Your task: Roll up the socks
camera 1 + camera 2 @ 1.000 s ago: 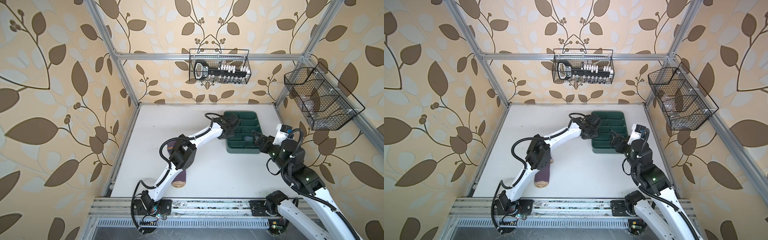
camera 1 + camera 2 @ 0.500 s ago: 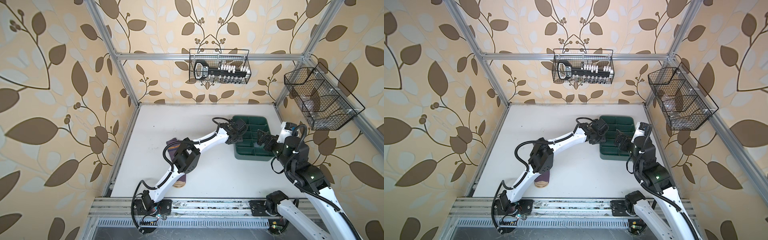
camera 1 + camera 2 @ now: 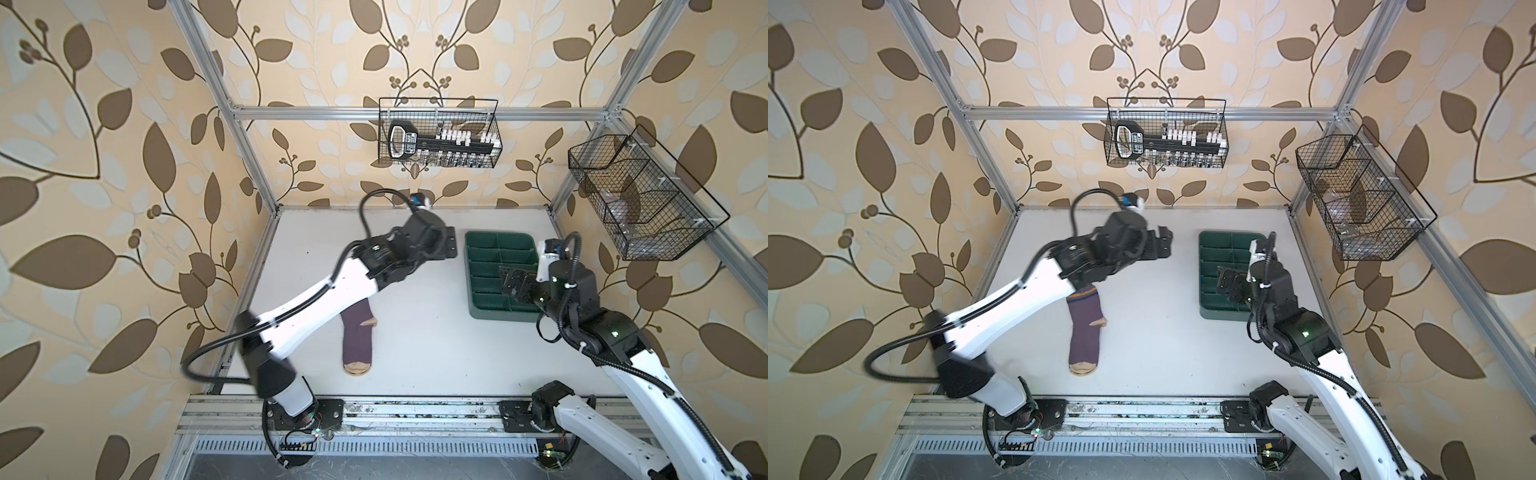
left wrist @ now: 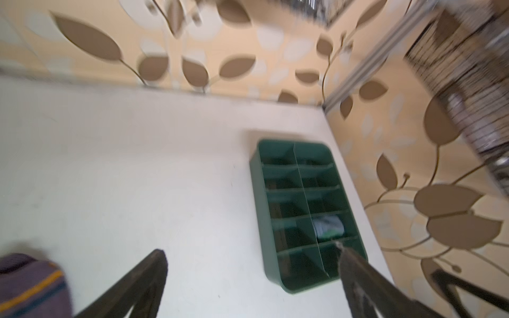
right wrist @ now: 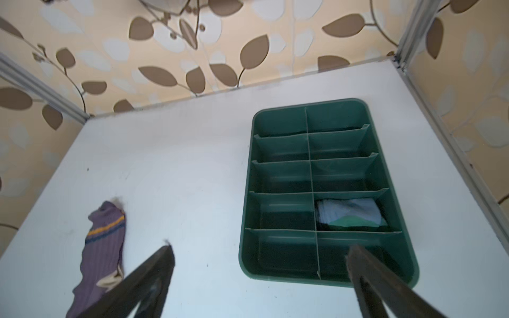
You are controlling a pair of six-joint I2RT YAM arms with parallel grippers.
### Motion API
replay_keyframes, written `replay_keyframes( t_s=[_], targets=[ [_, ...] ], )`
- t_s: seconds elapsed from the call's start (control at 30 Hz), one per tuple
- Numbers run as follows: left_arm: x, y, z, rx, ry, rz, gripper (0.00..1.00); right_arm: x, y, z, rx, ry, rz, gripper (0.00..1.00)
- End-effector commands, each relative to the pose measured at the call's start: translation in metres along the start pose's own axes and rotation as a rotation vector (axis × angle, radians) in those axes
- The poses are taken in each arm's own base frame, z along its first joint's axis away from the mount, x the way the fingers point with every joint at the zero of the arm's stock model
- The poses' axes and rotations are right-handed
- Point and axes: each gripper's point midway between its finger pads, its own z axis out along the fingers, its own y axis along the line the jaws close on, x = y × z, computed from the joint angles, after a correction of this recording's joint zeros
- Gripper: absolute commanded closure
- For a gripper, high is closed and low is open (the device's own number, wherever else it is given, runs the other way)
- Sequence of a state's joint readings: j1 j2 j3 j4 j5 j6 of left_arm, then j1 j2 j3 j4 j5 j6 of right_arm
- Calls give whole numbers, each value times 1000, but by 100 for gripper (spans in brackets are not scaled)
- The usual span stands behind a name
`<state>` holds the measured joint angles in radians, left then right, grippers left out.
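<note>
A purple sock (image 3: 357, 332) (image 3: 1084, 332) with tan toe and heel lies flat and unrolled on the white table, under my left forearm; both wrist views show it too (image 5: 102, 242) (image 4: 30, 286). A grey-blue sock (image 5: 349, 213) (image 4: 329, 225) with a green patch sits bundled in one compartment of the green tray (image 3: 478, 316) (image 3: 1208, 311), second row from the near end, on the right-wall side. My left gripper (image 3: 451, 245) (image 4: 250, 249) hangs open and empty just left of the tray. My right gripper (image 3: 509, 282) (image 5: 261, 247) is open and empty above the tray's near end.
A wire basket (image 3: 438, 133) with a tool set hangs on the back wall. Another wire basket (image 3: 640, 195) hangs on the right wall, above the tray's side. Aluminium frame posts stand at the table's back corners.
My left gripper has opened and pulled up and back from the tray to its left side. The tray has slid a little to the right. My right gripper stays open by the tray.
</note>
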<state>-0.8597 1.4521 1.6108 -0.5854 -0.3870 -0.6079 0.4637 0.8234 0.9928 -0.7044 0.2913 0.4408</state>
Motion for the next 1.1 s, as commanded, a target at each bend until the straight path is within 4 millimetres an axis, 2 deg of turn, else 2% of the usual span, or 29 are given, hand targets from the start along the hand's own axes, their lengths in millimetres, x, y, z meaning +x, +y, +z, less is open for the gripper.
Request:
replay_keyframes(
  t_s=[0.0, 0.1, 0.2, 0.3, 0.37, 0.47, 0.57, 0.63, 0.8, 0.97, 1.07],
  targets=[
    [11, 81, -25, -191, -42, 10, 1, 11, 31, 5, -43, 35, -102, 3],
    [37, 141, -52, -280, -4, -64, 1, 26, 86, 19, -136, 81, -268, 2],
    [67, 185, -78, -375, -4, -113, 1, 46, 144, 34, -250, 153, -459, 0],
    [95, 217, -100, -448, 0, -211, 1, 64, 198, 50, -374, 201, -602, 0],
    [110, 232, -111, -480, 8, -270, 1, 68, 234, 57, -491, 210, -642, 0],
    [119, 249, -129, -532, 0, -306, 1, 83, 276, 75, -629, 224, -683, 0],
    [115, 264, -149, -599, -44, -311, 1, 103, 298, 107, -641, 261, -734, 0],
    [112, 268, -156, -603, -68, -308, 1, 117, 307, 130, -617, 303, -771, 0],
    [113, 262, -151, -537, -56, -245, 1, 135, 328, 178, -559, 351, -811, 0],
    [131, 265, -146, -538, 4, -255, 1, 147, 355, 207, -562, 338, -836, 0],
    [144, 266, -142, -533, 40, -271, 1, 152, 363, 226, -514, 321, -830, 0]
  ],
)
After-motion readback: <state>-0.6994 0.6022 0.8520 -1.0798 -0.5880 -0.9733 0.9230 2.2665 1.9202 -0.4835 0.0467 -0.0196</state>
